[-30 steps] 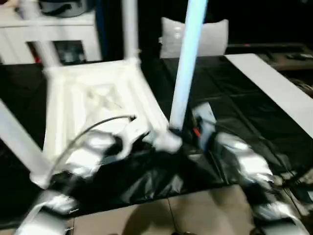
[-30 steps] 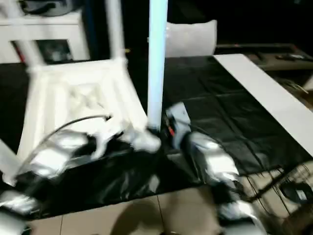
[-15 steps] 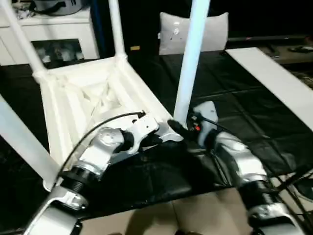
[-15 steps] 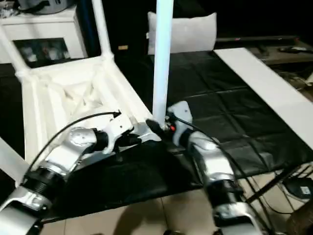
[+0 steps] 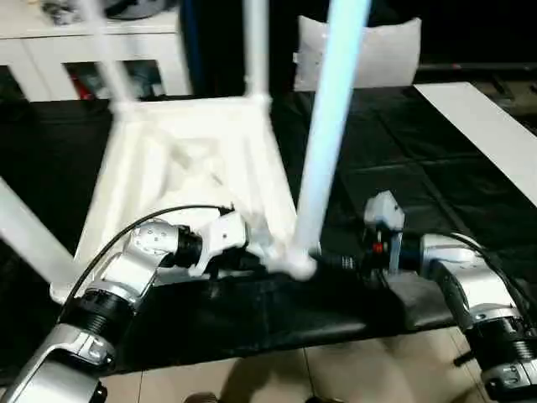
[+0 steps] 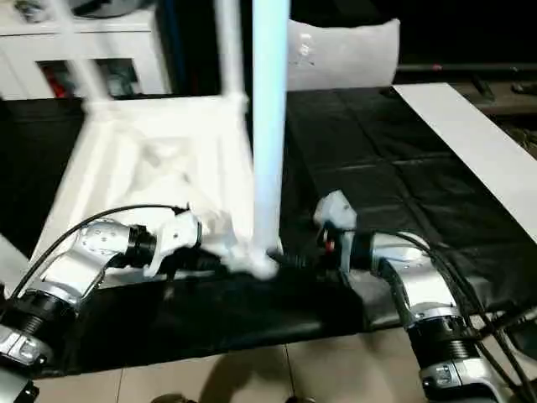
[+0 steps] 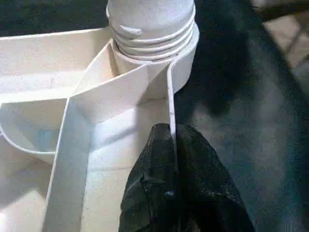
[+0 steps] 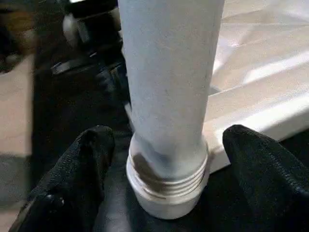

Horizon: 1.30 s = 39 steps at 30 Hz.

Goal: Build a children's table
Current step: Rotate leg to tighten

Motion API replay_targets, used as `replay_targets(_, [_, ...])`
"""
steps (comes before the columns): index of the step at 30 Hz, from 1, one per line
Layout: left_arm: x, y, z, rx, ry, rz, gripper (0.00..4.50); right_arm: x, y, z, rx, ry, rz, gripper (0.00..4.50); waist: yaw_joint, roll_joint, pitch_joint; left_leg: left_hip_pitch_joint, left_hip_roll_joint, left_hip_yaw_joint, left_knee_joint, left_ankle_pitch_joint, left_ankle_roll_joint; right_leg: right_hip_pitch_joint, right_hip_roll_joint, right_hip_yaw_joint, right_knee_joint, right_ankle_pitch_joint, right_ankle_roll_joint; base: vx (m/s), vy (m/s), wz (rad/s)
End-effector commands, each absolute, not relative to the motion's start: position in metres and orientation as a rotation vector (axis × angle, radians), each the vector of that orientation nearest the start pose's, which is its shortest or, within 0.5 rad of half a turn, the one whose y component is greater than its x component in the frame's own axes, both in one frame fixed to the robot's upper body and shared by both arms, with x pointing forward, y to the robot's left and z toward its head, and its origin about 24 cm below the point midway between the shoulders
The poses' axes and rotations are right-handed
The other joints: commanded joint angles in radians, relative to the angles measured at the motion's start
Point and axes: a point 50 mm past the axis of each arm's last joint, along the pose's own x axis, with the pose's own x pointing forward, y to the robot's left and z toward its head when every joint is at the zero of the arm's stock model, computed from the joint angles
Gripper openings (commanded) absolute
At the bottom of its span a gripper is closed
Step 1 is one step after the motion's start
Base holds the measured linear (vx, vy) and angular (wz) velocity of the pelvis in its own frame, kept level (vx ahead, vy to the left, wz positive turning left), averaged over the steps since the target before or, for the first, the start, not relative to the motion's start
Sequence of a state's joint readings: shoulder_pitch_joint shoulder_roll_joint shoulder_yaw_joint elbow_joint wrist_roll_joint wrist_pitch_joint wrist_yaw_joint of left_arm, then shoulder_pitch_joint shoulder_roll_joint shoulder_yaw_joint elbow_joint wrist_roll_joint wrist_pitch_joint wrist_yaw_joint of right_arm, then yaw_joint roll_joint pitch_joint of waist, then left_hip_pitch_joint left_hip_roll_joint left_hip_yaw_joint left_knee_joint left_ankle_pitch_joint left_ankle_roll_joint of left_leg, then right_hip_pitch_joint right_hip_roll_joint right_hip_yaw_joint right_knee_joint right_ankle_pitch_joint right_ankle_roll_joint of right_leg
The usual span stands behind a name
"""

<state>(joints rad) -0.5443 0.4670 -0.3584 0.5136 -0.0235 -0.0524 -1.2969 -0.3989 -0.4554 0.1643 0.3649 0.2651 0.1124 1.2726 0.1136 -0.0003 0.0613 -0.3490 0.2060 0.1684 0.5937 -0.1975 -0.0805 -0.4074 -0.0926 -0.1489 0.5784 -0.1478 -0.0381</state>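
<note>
And the right hand (image 8: pixel 164 174) is backing its fingers off the near leg (image 5: pixel 331 126), where half a second ago it was tight in against the base; now the two black fingers (image 8: pixel 72 164) are standing spread on either side of the threaded foot, clear of it. The left hand (image 7: pixel 171 159) is pinching the thin rim of the tabletop (image 5: pixel 193 168) just beside the near right corner socket (image 7: pixel 159 63), fingers pressed together on that wall. The tabletop is lying upside down on the black worktop (image 5: pixel 419 193), ribbed underside facing up, and all four legs are rising from its corners: two at the far side, one at the near left, this one at the near right. By the look of it the legs are all in; this last one's thread is still showing above the socket, so a final tightening and turning the table upright are probably what's left.
</note>
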Motion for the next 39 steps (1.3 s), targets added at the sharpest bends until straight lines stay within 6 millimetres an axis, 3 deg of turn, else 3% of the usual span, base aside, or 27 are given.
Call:
replay_targets(1, [0.297, 0.137, 0.057, 0.581, 0.400, -1.608, 0.00, 0.289, -0.161, 0.069, -0.145, 0.265, 1.393, 3.60, 0.001, -0.009, -0.074, 0.009, 0.037, -0.001, -0.069, -0.184, 0.062, 0.056, -0.070, 0.067, -0.072, -0.384, -0.117, 0.000, 0.000, 0.00])
replay_targets(4, [0.295, 0.136, 0.058, 0.585, 0.402, -1.644, 0.00, 0.288, -0.156, 0.070, -0.117, 0.272, 1.433, 3.29, 0.001, -0.010, -0.076, 0.007, 0.038, -0.001, -0.069, -0.180, 0.056, 0.059, -0.069, 0.069, -0.063, -0.342, -0.141, 0.000, 0.000, 0.00])
replay_targets(9, [0.297, 0.133, 0.060, 0.584, 0.393, -1.677, 0.00, 0.285, -0.151, 0.070, -0.060, 0.305, 1.511, 2.79, 0.006, -0.014, -0.079, 0.004, 0.037, 0.001, -0.066, -0.153, 0.061, 0.061, -0.069, 0.071, -0.057, -0.309, -0.150, 0.000, 0.000, 0.00])
replay_targets(12, [0.297, 0.132, 0.060, 0.583, 0.392, -1.685, 0.00, 0.285, -0.149, 0.068, -0.041, 0.319, 1.529, 2.70, 0.011, -0.016, -0.080, 0.002, 0.037, 0.001, -0.065, -0.141, 0.058, 0.062, -0.071, 0.072, -0.055, -0.302, -0.149, 0.000, 0.000, 0.00])
replay_targets(18, [0.297, 0.133, 0.058, 0.574, 0.395, -1.675, 0.00, 0.283, -0.148, 0.067, -0.008, 0.333, 1.541, 2.05, 0.021, -0.017, -0.079, 0.005, 0.037, 0.002, -0.066, -0.150, 0.048, 0.060, -0.072, 0.070, -0.062, -0.356, -0.123, 0.000, 0.000, 0.00])
replay_targets(24, [0.305, 0.128, 0.061, 0.503, 0.331, -1.521, 0.00, 0.281, -0.138, 0.061, 0.028, 0.327, 1.436, 1.97, 0.021, -0.018, -0.078, 0.004, 0.036, 0.000, -0.068, -0.156, 0.037, 0.060, -0.073, 0.068, -0.065, -0.371, -0.110, 0.000, 0.000, 0.00])
replay_targets(26, [0.311, 0.121, 0.063, 0.444, 0.332, -1.407, 0.00, 0.286, -0.128, 0.056, 0.004, 0.323, 1.322, 1.94, 0.015, -0.020, -0.072, 0.006, 0.030, -0.003, -0.069, -0.196, 0.014, 0.060, -0.076, 0.061, -0.082, -0.487, -0.069, 0.000, 0.000, 0.00])
replay_targets(30, [0.320, 0.102, 0.071, 0.365, 0.297, -1.283, 0.00, 0.303, -0.105, 0.053, 0.068, 0.312, 1.085, 1.93, -0.012, -0.019, -0.069, 0.004, 0.021, -0.008, -0.068, -0.228, -0.007, 0.060, -0.074, 0.046, -0.101, -0.582, -0.020, 0.000, 0.000, 0.00])
replay_targets(32, [0.323, 0.095, 0.073, 0.337, 0.293, -1.239, 0.00, 0.309, -0.096, 0.054, 0.071, 0.305, 1.014, 1.93, -0.045, -0.018, -0.066, 0.007, 0.014, -0.011, -0.061, -0.271, -0.007, 0.055, -0.069, 0.029, -0.119, -0.628, 0.015, 0.000, 0.000, 0.00])
replay_targets(34, [0.327, 0.087, 0.076, 0.328, 0.279, -1.188, 0.00, 0.314, -0.089, 0.054, 0.084, 0.310, 0.939, 1.93, -0.051, -0.016, -0.068, 0.017, 0.008, -0.007, -0.055, -0.272, 0.012, 0.049, -0.070, 0.031, -0.126, -0.620, 0.011, 0.000, 0.000, 0.00])
replay_targets(36, [0.333, 0.078, 0.079, 0.324, 0.262, -1.096, 0.00, 0.322, -0.079, 0.053, 0.100, 0.319, 0.835, 1.91, -0.057, -0.015, -0.066, 0.009, 0.013, -0.012, -0.061, -0.275, 0.014, 0.052, -0.066, 0.029, -0.120, -0.605, 0.005, 0.000, 0.000, 0.00])
replay_targets(37, [0.336, 0.075, 0.080, 0.323, 0.256, -1.059, 0.00, 0.324, -0.076, 0.052, 0.105, 0.323, 0.805, 1.91, -0.067, -0.011, -0.070, 0.011, 0.016, -0.016, -0.059, -0.292, 0.003, 0.054, -0.067, 0.023, -0.119, -0.598, 0.005, 0.000, 0.000, 0.00])
replay_targets(39, [0.338, 0.069, 0.081, 0.343, 0.250, -1.015, 0.00, 0.328, -0.074, 0.052, 0.063, 0.311, 0.754, 1.91, -0.072, -0.012, -0.072, 0.007, 0.019, -0.017, -0.063, -0.281, 0.010, 0.056, -0.068, 0.028, -0.115, -0.552, -0.009, 0.000, 0.000, 0.00])
